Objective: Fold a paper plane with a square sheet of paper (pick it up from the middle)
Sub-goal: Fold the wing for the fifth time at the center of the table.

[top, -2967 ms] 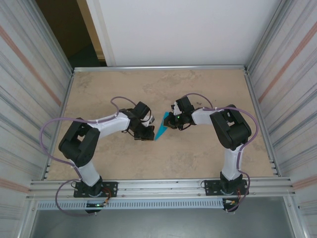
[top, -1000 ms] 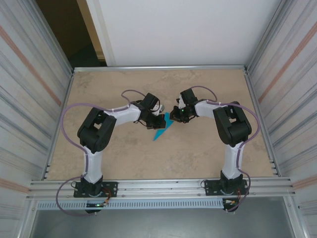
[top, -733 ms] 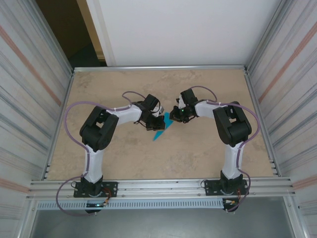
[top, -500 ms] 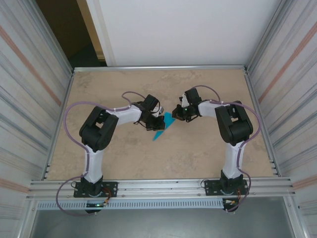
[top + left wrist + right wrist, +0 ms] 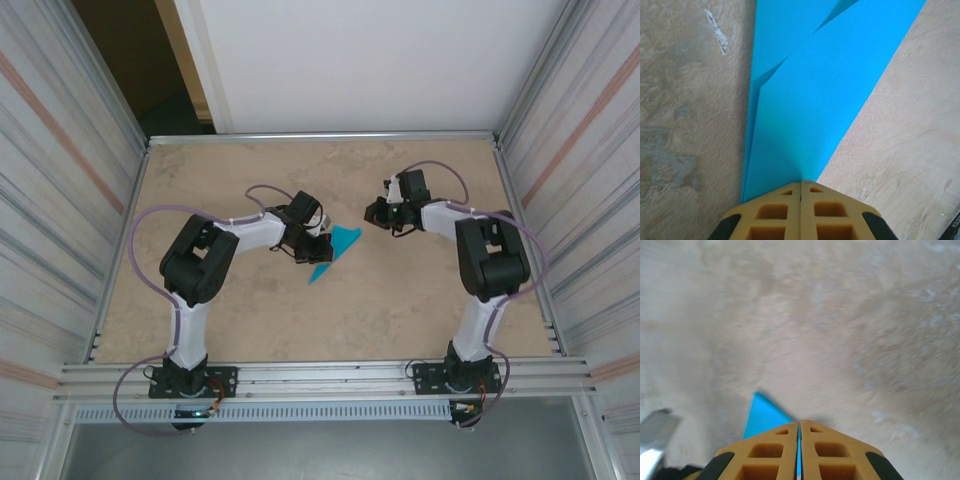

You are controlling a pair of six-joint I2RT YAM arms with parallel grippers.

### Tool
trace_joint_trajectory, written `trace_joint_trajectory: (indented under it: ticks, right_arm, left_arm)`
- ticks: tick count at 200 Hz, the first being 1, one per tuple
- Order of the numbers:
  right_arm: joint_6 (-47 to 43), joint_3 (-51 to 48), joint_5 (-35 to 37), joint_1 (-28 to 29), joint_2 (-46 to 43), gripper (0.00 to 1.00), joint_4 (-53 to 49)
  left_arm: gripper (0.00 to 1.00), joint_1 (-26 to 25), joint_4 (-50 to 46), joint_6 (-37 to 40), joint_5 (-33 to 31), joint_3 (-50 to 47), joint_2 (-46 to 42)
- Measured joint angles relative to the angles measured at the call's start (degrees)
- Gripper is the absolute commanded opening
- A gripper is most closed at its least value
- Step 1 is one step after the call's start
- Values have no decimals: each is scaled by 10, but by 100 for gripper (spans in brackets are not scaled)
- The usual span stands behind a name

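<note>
Left fingers (image 5: 795,192) together, clamped on the left edge of the paper plane (image 5: 820,100). Plane sits mid-surface (image 5: 400,310), between the arms, its long axis running near-left to far-right. Right fingers (image 5: 794,432) together, apparently empty, near the plane's far-right end but apart. Judgement: left arm controls the next fold.

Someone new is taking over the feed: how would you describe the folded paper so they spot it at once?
Look at the middle of the beige table, between the two arms. Pinched in the shut left gripper is the paper plane, a flat pointed wedge with layered folds. It is the one bright teal-blue thing beside the black-and-white arms.
</note>
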Motion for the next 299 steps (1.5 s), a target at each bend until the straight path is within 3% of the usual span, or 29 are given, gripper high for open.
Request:
trace_joint_trajectory:
  ticks: [33,86,217,299]
  right_arm:
    - [1,-20,14,56,-68,4,3]
    - [42,-48,18,141,-16,0,9]
    - [87,-54,26,138,32,0,38]
    - [75,-35,-46,39,73,0,66]
  left_arm:
    - [0,0,0,0,0,0,0]
    - [0,0,0,-2,0,0,0]
    - [0,0,9,-4,1,-11,-6]
    - [0,4,30,-4,5,-28,-12]
